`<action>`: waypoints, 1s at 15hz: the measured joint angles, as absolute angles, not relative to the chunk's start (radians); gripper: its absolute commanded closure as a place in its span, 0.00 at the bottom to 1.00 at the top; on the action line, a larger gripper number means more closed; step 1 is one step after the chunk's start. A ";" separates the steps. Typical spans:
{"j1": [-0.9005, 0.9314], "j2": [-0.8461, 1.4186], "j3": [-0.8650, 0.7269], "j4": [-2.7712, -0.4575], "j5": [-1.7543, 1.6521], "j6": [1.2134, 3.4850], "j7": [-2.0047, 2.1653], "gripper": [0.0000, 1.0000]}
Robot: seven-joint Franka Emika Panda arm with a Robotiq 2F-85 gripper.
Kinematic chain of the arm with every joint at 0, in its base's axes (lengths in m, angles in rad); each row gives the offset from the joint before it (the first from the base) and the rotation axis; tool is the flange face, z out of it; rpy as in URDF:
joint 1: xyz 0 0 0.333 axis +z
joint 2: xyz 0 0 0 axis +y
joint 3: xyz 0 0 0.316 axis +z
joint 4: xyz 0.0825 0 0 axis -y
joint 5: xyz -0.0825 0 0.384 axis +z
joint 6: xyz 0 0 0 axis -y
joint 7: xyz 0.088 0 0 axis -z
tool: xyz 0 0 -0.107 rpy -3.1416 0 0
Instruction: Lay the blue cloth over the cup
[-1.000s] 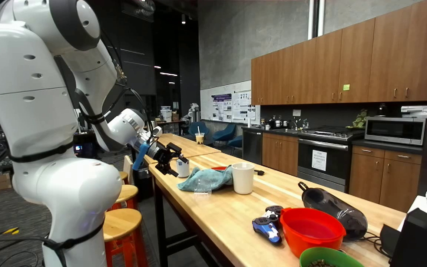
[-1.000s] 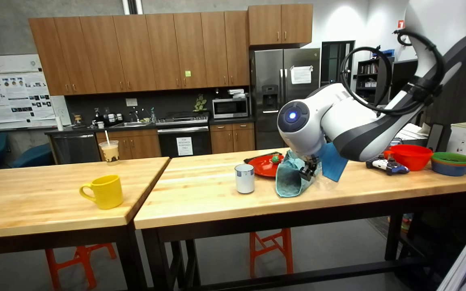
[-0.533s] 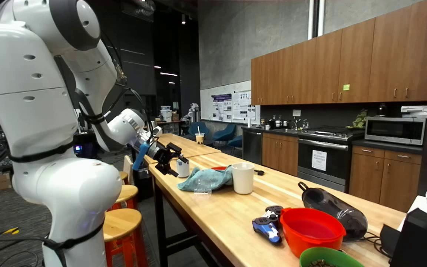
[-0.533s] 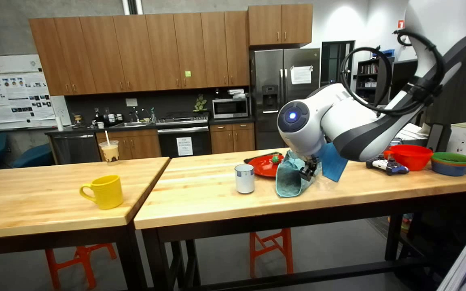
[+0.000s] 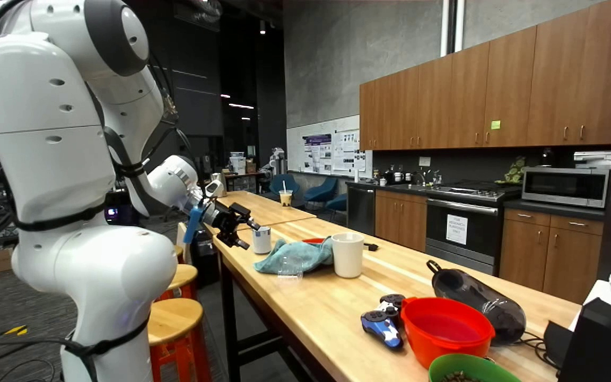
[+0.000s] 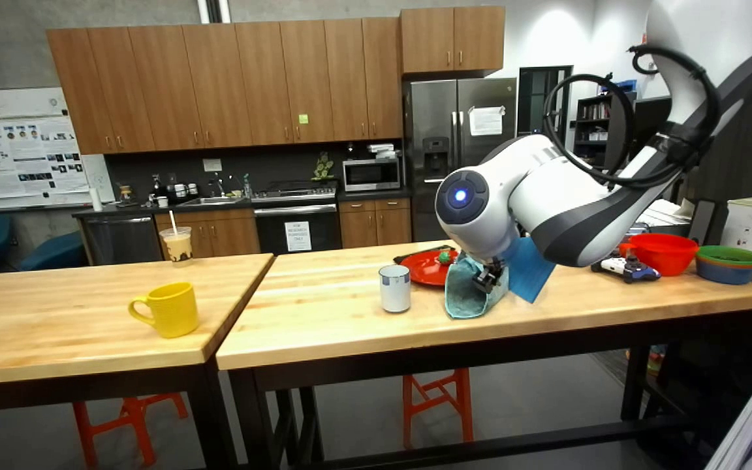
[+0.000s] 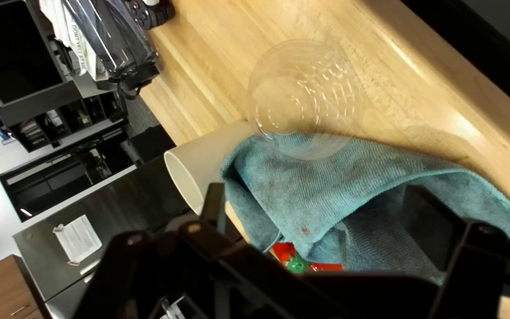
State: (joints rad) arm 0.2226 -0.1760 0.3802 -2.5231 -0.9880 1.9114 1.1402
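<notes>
The blue cloth lies crumpled on the wooden table in both exterior views (image 5: 300, 255) (image 6: 464, 297) and fills the middle of the wrist view (image 7: 299, 186). A tall white cup (image 5: 348, 255) stands upright against one end of the cloth; it also shows in the wrist view (image 7: 206, 155). A clear plastic cup (image 7: 299, 97) is beside the cloth, overlapping its edge in view. A white mug with blue marks (image 6: 395, 289) stands at the cloth's other side. My gripper (image 5: 250, 236) is open and empty; in the wrist view its fingers (image 7: 323, 215) are spread in front of the cloth.
A red plate (image 6: 425, 267) with a green-topped item lies behind the cloth. A yellow mug (image 6: 167, 310) and an iced drink (image 6: 177, 245) stand on the neighbouring table. A game controller (image 5: 384, 321), red bowl (image 5: 446, 329) and dark bottle (image 5: 478, 302) are farther along.
My arm and gripper have shifted a little to the left in both exterior views over the last half second. The cloth and cups have not moved. The gripper stays open.
</notes>
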 measured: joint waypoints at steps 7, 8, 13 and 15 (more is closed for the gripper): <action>0.296 -0.082 0.406 -2.444 -1.022 1.699 1.317 0.00; 0.305 -0.066 0.406 -2.437 -1.022 1.679 1.331 0.00; 0.318 0.027 0.398 -2.420 -1.018 1.669 1.303 0.00; 0.316 0.058 0.381 -2.417 -1.024 1.670 1.286 0.00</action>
